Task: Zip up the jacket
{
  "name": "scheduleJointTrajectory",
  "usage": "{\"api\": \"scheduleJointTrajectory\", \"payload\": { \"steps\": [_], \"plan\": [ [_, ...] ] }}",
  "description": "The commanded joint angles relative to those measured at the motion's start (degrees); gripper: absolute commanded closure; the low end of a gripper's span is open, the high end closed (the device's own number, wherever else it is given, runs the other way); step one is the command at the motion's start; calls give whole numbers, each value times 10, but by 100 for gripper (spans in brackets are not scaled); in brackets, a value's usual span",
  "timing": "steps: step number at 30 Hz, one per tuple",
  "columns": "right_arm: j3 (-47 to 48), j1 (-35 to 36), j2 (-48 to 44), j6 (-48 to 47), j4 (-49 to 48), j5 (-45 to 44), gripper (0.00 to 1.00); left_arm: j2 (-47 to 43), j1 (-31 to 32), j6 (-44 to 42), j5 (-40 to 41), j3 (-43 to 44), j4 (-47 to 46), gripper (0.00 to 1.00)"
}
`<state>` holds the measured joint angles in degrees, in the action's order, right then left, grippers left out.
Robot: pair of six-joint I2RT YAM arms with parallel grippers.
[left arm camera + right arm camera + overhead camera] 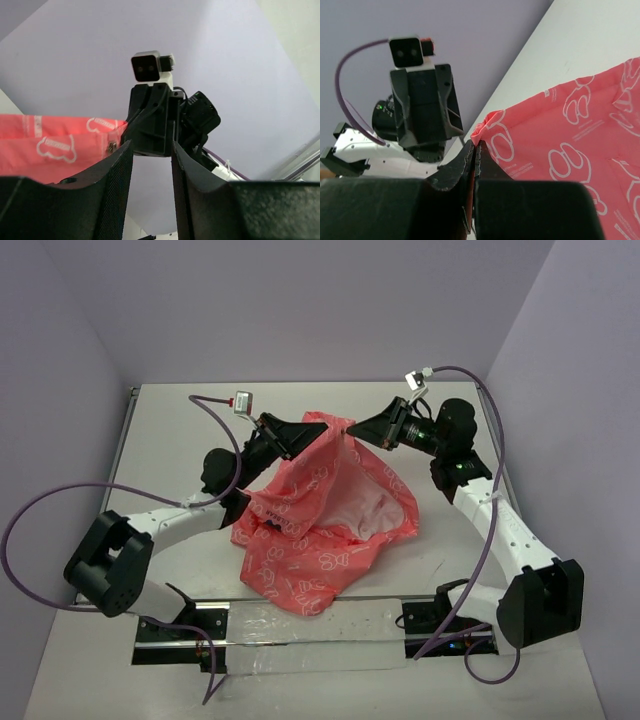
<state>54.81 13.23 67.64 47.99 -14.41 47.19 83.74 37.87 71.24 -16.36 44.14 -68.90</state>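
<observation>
The coral-pink jacket (320,525) with white outline motifs hangs lifted above the table, its white lining (375,510) showing on the right side. My right gripper (357,429) is shut on the jacket's top edge; in the right wrist view the gripper (476,146) pinches a pink fold of the jacket (560,150). My left gripper (298,436) faces it from the left, close to the same top edge. In the left wrist view that gripper (152,150) is open with nothing between the fingers. A small metal zipper piece (112,147) sits on the jacket (50,150) just beside the left finger.
A shiny strip (320,628) lies along the table's near edge between the arm bases. Purple cables (40,510) loop off both arms. Lilac walls close in the table at the back and both sides. The jacket's lower part rests bunched on the table (470,670).
</observation>
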Motion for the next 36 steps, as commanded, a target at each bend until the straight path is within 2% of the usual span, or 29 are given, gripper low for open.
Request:
{"api": "scheduleJointTrajectory", "payload": {
  "steps": [1, 5, 7, 11, 13, 16, 19, 21, 27, 36],
  "plan": [
    [40, -1, 4, 0, -33, 65, 100, -35, 6, -32, 1, 6, 33, 58],
    [47, -1, 2, -5, -27, 70, 100, -33, 9, -31, -79, 41, 95, 63],
    [52, -1, 3, -11, -17, 75, 100, -22, 16, -13, -112, 42, 68, 64],
    [56, -1, 2, -15, -9, 69, 100, -6, 39, 27, -127, 24, -5, 63],
    [58, -1, 1, -16, -7, 68, 100, 3, 52, 36, -119, 15, -28, 63],
    [63, -1, -1, -15, -6, 68, 100, 27, 71, 56, -75, -19, -116, 62],
    [67, -1, -2, -15, -4, 68, 100, 61, 74, 80, -31, -53, -227, 53],
    [69, -1, -3, -16, -1, 69, 100, 90, 72, 88, -11, -56, -267, 47],
    [77, -1, -15, -34, 26, 63, 100, 143, 70, 104, 10, -38, -312, 40],
    [76, -1, -23, -42, 35, 65, 100, 132, 61, 91, 26, -12, -327, 42]
  ]
}}
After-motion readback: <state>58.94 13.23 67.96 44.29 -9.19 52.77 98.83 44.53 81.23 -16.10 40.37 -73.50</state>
